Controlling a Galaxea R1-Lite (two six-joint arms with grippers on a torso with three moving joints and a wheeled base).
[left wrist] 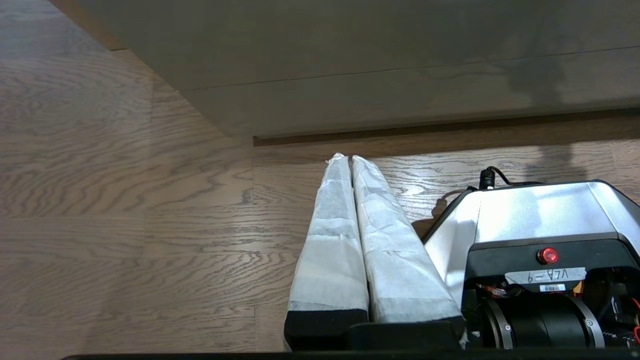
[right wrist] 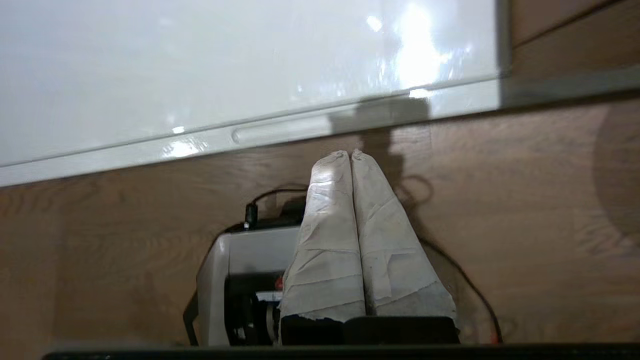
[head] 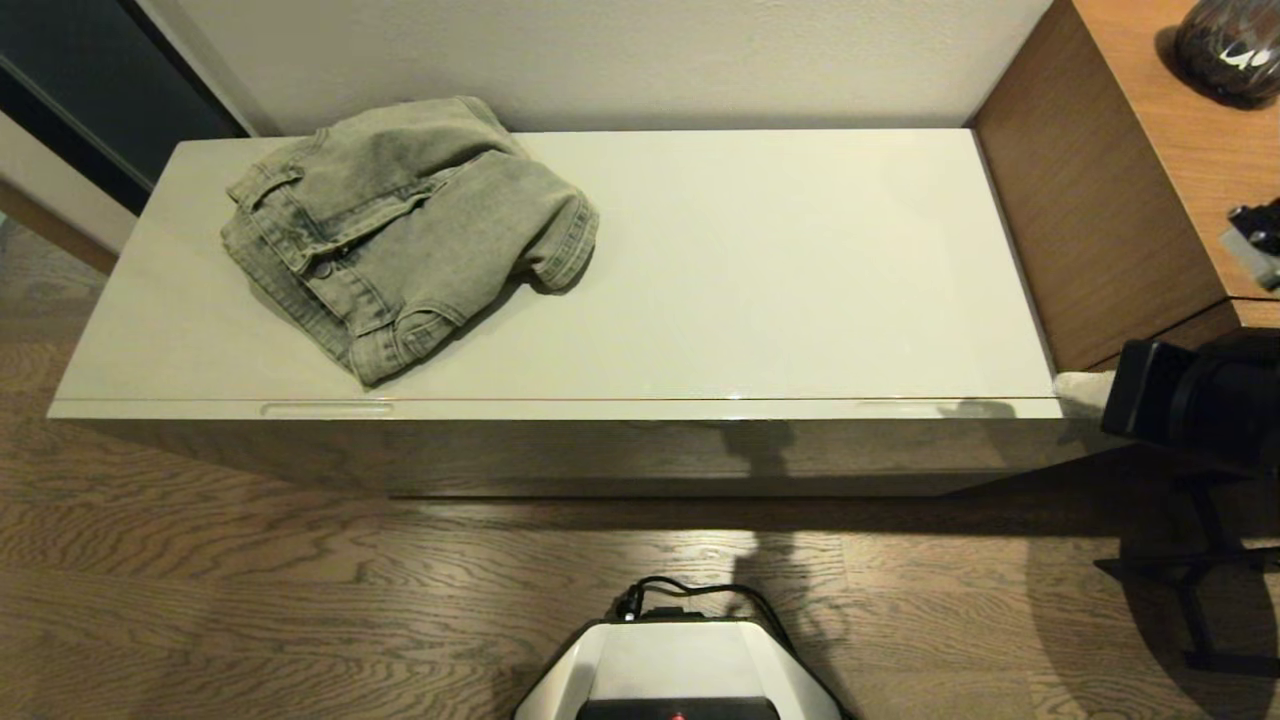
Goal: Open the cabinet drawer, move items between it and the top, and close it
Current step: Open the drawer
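Observation:
The denim garment (head: 400, 230) lies crumpled on the left part of the cream-white top (head: 780, 260). The drawer (head: 600, 450) below it is closed, with a slim handle recess (head: 325, 408) near its left end and another (right wrist: 280, 131) in the right wrist view. The white cloth is out of view. My right gripper (head: 1078, 390) hangs by the cabinet's right front corner, shut and empty (right wrist: 350, 154). My left gripper (left wrist: 348, 158) is outside the head view; it is shut, holds nothing, and hangs over the floor in front of the drawer face (left wrist: 400, 95).
A taller brown wood-grain unit (head: 1090, 200) stands against the cabinet's right end, with a dark vase (head: 1225, 45) on it. My base (head: 680, 670) sits on the wooden floor before the cabinet. A black stand (head: 1200, 580) is at the right.

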